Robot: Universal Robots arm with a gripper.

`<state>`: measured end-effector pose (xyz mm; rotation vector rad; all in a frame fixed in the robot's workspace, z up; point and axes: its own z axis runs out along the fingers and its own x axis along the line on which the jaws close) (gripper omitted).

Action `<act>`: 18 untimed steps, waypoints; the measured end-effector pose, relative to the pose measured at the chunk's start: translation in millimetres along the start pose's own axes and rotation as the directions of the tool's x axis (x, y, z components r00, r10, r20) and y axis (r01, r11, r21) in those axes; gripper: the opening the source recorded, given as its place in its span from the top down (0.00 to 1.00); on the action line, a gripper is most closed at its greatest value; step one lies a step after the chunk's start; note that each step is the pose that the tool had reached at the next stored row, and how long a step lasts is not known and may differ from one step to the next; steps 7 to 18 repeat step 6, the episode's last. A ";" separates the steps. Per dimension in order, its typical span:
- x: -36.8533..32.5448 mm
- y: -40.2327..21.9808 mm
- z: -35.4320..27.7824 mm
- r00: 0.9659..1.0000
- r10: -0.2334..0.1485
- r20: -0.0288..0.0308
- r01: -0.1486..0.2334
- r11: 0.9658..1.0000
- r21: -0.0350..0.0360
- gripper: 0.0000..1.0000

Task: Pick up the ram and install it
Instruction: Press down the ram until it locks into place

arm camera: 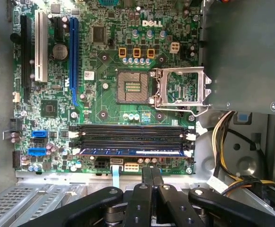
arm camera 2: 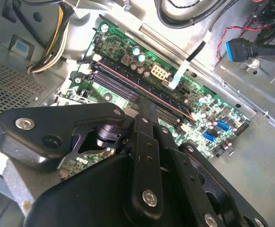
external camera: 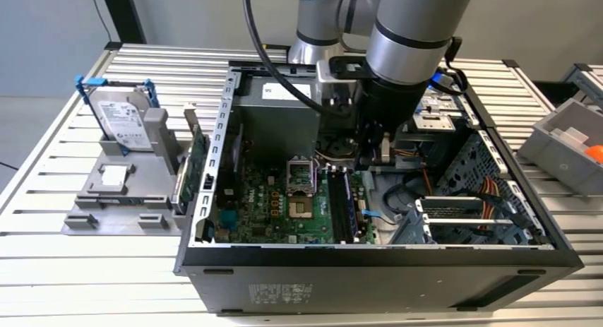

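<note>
The gripper (arm camera: 151, 176) is hanging low inside the open computer case (external camera: 377, 270), and its two jaws are lying pressed together with nothing between them, as far as the first wrist view is showing. The ram (arm camera: 132, 152) is sitting in the memory slot closest to the fingertips, lying along the slot, while the other memory slots (arm camera: 132, 135) beside it are looking empty. I am judging that the seating step is the one in hand. To do it well, the closed fingertips should be pushing straight down on the upper edge of the stick, not sideways. The push should be gentle and even, so that both end latches are closing (I cannot tell from here if they are already locked). The motherboard (arm camera: 109, 104) is crowded around the slots. The processor socket (arm camera: 133, 86) is just beyond them and a bundle of cables (arm camera: 222, 137) is lying off one end, so there is little room for drifting. In the exterior view the case is resting on a slatted metal table (external camera: 56, 270). On the exterior view's left, a hard drive (external camera: 123, 119) is standing in a grey holder, with a green card (external camera: 193, 164) on edge between it and the case. A grey bin (external camera: 565, 140) is sitting on the far right.
</note>
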<state>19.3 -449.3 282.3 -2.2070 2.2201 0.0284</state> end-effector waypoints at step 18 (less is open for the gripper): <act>-0.1 0.0 -1.4 1.000 0.000 0.000 0.000 1.000 0.000 1.00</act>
